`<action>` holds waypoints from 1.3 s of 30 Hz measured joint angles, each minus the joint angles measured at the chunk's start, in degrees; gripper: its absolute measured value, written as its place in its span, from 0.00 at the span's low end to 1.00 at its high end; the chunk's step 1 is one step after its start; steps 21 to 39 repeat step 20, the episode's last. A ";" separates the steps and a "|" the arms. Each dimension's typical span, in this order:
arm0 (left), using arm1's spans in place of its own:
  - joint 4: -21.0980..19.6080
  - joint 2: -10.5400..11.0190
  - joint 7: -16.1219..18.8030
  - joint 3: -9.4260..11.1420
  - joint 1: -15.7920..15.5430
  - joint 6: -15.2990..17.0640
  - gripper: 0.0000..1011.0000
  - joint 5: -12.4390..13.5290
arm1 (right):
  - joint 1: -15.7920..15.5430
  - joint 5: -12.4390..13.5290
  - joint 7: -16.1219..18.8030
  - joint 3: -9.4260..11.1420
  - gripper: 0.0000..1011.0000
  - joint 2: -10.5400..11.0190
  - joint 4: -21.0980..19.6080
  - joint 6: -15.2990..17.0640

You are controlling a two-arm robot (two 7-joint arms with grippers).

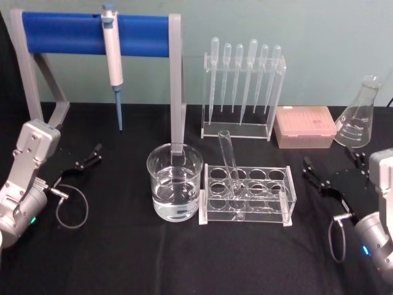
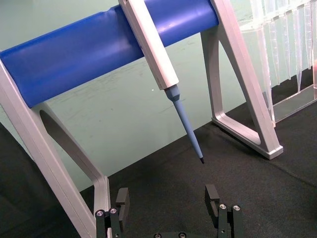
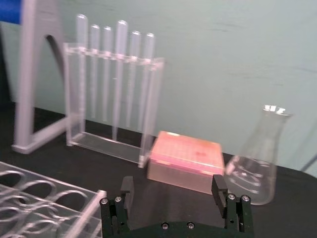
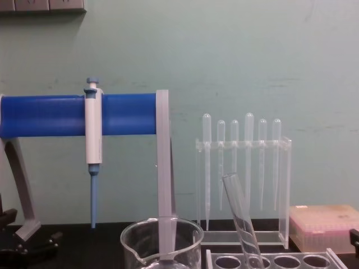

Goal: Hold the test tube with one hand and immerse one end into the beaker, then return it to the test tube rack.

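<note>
The test tube [image 1: 229, 166] leans in the clear rack [image 1: 248, 195] at the table's middle, its open rim up; the chest view shows the test tube [image 4: 240, 216] tilted too. Just left of the rack stands the beaker [image 1: 174, 182], partly filled with clear liquid, and its rim shows low in the chest view as the beaker [image 4: 161, 238]. My left gripper [image 1: 88, 158] rests open at the left side of the table, well away from the beaker; its fingers [image 2: 122, 202] hold nothing. My right gripper [image 1: 313, 174] sits open at the right, right of the rack, fingers [image 3: 218, 186] apart and empty.
A blue-barred stand [image 1: 92, 34] with a hanging white-and-blue pipettor [image 1: 113, 58] rises at the back left. Behind the tube rack stands a pipette rack [image 1: 242, 92], with a pink tip box [image 1: 305, 127] and a conical flask [image 1: 359, 117] to its right.
</note>
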 joint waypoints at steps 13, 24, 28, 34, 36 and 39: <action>0.00 0.00 0.00 0.00 0.00 0.00 0.99 0.00 | -0.31 -2.19 -2.02 0.70 0.99 -1.43 1.27 -1.72; 0.00 0.00 0.00 0.00 0.00 0.00 0.99 0.00 | -0.27 -2.18 -2.02 0.62 0.99 -1.40 1.29 -1.75; 0.00 0.00 0.00 0.00 0.00 0.00 0.99 0.00 | -0.27 -2.18 -2.02 0.62 0.99 -1.40 1.29 -1.75; 0.00 0.00 0.00 0.00 0.00 0.00 0.99 0.00 | -0.27 -2.18 -2.02 0.62 0.99 -1.40 1.29 -1.75; 0.00 0.00 0.00 0.00 0.00 0.00 0.99 0.00 | -0.27 -2.18 -2.02 0.62 0.99 -1.40 1.29 -1.75; 0.00 0.00 0.00 0.00 0.00 0.00 0.99 0.00 | -0.27 -2.18 -2.02 0.62 0.99 -1.40 1.29 -1.75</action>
